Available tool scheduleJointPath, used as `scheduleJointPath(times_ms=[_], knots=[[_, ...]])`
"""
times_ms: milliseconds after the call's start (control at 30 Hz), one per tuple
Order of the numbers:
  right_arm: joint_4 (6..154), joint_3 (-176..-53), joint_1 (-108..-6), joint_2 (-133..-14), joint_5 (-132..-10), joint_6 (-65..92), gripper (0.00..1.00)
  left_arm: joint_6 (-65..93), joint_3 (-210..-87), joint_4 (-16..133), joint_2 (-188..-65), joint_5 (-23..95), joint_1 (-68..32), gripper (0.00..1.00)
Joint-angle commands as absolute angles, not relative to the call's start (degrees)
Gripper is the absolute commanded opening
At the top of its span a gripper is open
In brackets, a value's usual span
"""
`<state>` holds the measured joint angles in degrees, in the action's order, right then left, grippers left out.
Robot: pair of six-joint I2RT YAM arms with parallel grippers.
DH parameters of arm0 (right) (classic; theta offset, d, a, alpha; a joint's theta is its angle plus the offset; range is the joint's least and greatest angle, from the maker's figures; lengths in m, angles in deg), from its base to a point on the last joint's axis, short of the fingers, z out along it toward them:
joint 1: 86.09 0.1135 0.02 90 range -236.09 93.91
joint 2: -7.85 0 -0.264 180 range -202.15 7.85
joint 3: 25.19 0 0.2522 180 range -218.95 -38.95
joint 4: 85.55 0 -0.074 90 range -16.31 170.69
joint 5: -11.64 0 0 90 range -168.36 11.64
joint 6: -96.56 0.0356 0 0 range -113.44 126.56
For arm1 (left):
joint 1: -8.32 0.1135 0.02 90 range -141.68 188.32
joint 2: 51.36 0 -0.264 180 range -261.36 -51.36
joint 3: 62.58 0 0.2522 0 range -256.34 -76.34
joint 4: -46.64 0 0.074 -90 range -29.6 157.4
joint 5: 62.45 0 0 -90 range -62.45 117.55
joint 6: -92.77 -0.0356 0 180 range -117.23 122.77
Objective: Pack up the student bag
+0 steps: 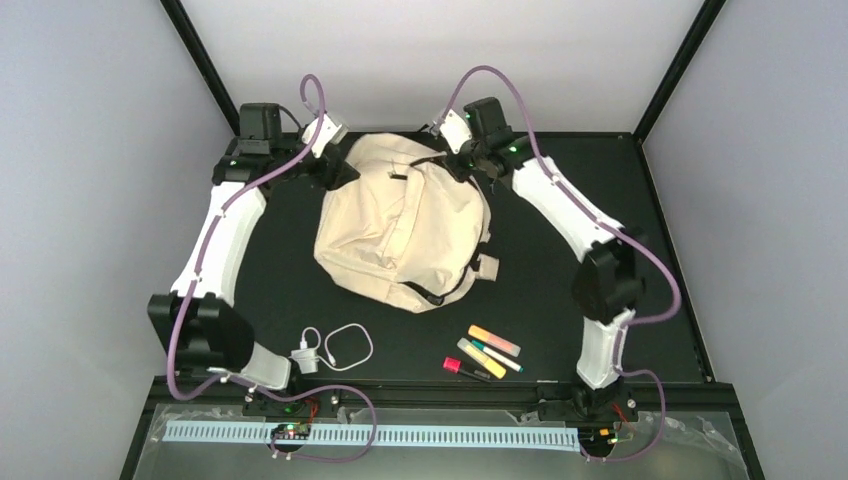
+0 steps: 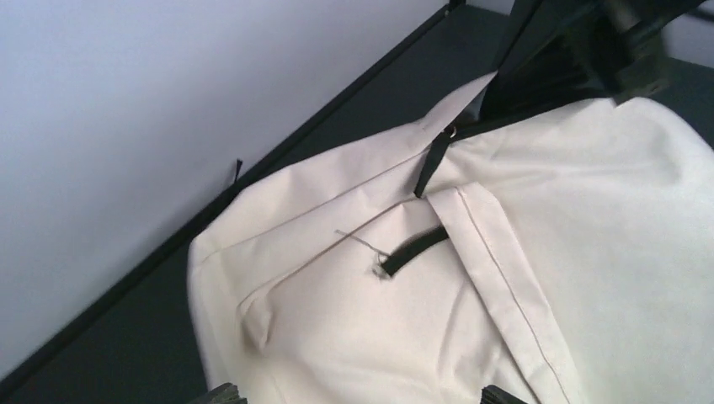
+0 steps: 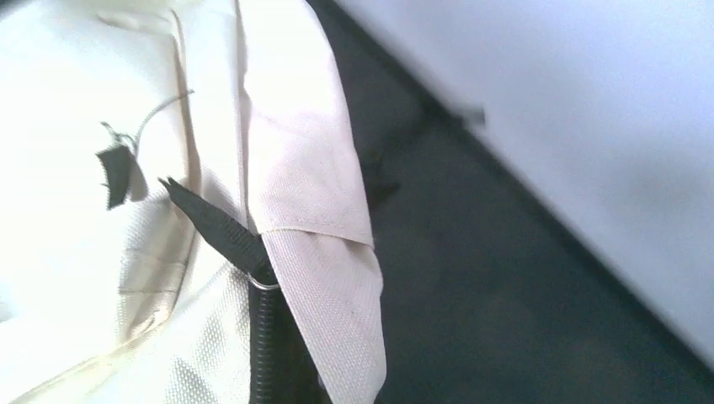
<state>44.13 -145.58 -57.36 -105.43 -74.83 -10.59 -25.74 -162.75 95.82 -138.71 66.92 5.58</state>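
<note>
Lying flat on the dark surface [image 1: 620, 300]: the student bag [image 1: 400, 230], right between the two claws, with its top end under them.

At one top corner of the bag, the left claw [image 1: 343, 172], with fingertips [image 2: 226, 394] set wide apart and cream cloth just below them. Nothing held there yet.

At the other top corner, the right claw [image 1: 468, 158], squeezed tight shut. No fingers to be seen from its own camera. From the left wrist, though, a peak of cloth pulled up against that claw, so most likely pinching the bag's edge next to the black zip pull [image 2: 431, 160]. Just below the right claw, the black zip [image 3: 263, 345]; hard to tell how far done up.

Well behind both claws, near the arm bases: some bright markers [image 1: 487, 352] and a coiled white cable [image 1: 335, 347], not yet packed.

Step in hand, most likely: getting the bag open. Very early in the job, with nothing seen inside.

Next, probably: bring the left claw down onto the zip pull or the cloth beside it, then close on it. Hold the right side firm to stop any sliding. Pull gently along the zip line. Soft cloth, so likely to bunch up and slip. Small pull tab, so easy to miss.
</note>
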Motion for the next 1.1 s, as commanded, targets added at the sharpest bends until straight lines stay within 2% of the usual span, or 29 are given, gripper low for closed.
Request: scheduleJointPath(times_ms=[0,100,167,367,533,767,900,967,1000,1033,1067], knots=[[64.3,-139.3,-56.9,-91.6,-59.9,-20.7,0.01,-34.9,-164.6,102.1,-133.5,69.8,5.5,0.72],[71.7,-133.6,-56.9,-86.2,-52.1,-22.4,0.01,-41.5,-168.1,110.0,-132.2,70.2,5.4,0.71],[74.4,-132.6,-56.9,-84.8,-48.3,-22.4,0.01,-44.9,-169.2,112.4,-131.4,69.3,5.2,0.74],[74.7,-136.7,-56.8,-85.6,-40.9,-19.2,0.01,-48.8,-175.9,119.0,-130.3,67.1,1.4,0.98],[75.7,-135.3,-54.4,-84.8,-41.4,-18.7,0.01,-45.4,-177.1,119.7,-130.8,62.6,-7.4,0.99],[77.0,-133.3,-53.7,-83.7,-38.8,-18.6,0.01,-40.5,-175.1,111.4,-135.7,54.8,-7.9,0.99],[77.9,-133.4,-53.7,-83.9,-40.3,-18.0,0.01,-42.1,-174.2,115.8,-136.9,62.2,-8.8,0.98],[78.1,-133.4,-53.7,-84.1,-41.2,-17.8,0.01,-42.2,-172.0,116.4,-136.2,64.7,-9.4,0.88],[78.1,-133.4,-53.7,-84.2,-41.3,-17.7,0.01,-42.0,-170.5,116.0,-135.8,65.4,-9.6,0.78],[78.1,-133.2,-53.8,-84.2,-41.4,-17.5,0.01,-41.6,-169.4,115.2,-135.3,65.7,-9.6,0.64],[78.1,-133.1,-53.7,-84.2,-41.8,-17.1,0.01,-41.3,-168.6,114.7,-135.0,65.7,-9.6,0.44]])
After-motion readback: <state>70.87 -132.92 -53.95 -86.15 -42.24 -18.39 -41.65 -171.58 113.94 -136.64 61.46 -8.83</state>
